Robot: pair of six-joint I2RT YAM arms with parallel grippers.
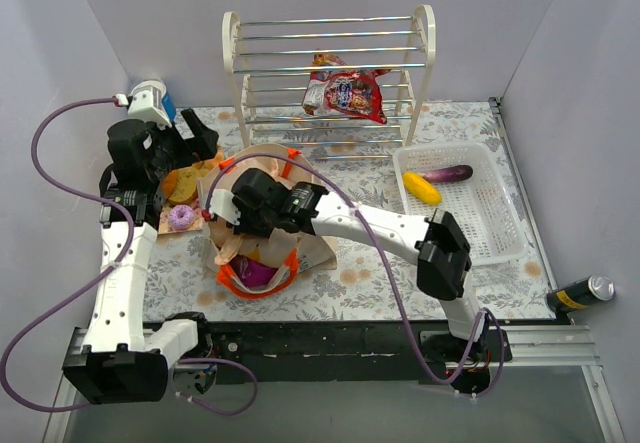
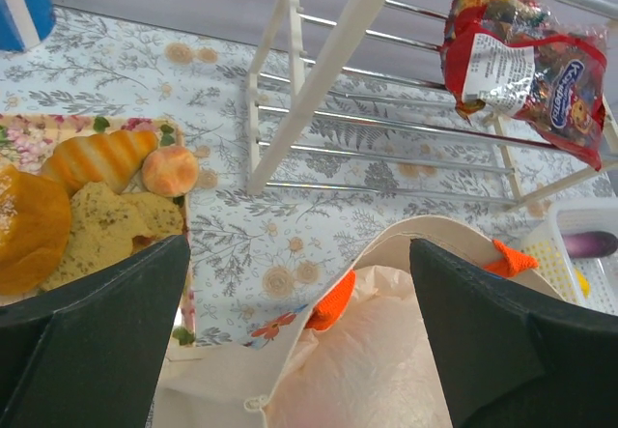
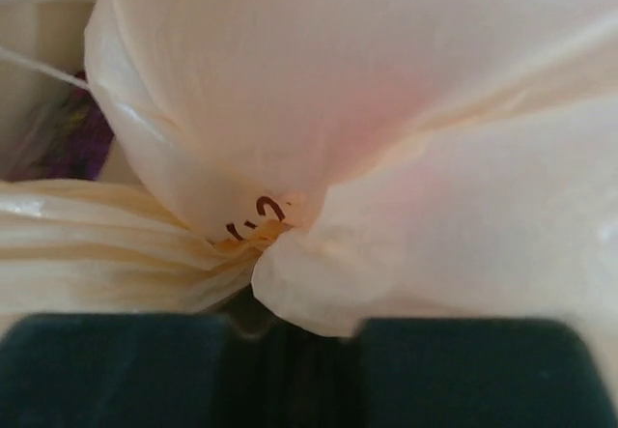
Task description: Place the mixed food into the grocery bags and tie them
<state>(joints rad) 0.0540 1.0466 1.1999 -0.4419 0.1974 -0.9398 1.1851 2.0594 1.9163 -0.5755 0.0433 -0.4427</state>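
Observation:
The beige canvas tote [image 1: 315, 248] with orange handles [image 1: 258, 285] stands at the table's centre-left. A purple packet [image 1: 255, 271] shows in its mouth. My right gripper [image 1: 235, 218] reaches into the tote. In the right wrist view it [image 3: 294, 322] is shut on bunched peach plastic bag [image 3: 386, 109], with purple [image 3: 72, 138] showing behind. My left gripper [image 2: 299, 351] is open and empty, above the tote's rim [image 2: 425, 230] and the plastic bag [image 2: 377, 351]. In the top view it [image 1: 200, 153] is at the tote's far-left side. A red snack packet [image 1: 348, 93] lies on the rack.
A white wire rack [image 1: 330, 63] stands at the back. A white lattice basket [image 1: 505, 213] to the right holds a purple eggplant [image 1: 447, 174] and a yellow fruit [image 1: 421, 187]. A pastry tray [image 2: 97, 186] lies left of the tote. A blue-white can [image 1: 155, 98] stands far left, a dark can [image 1: 580, 293] near right.

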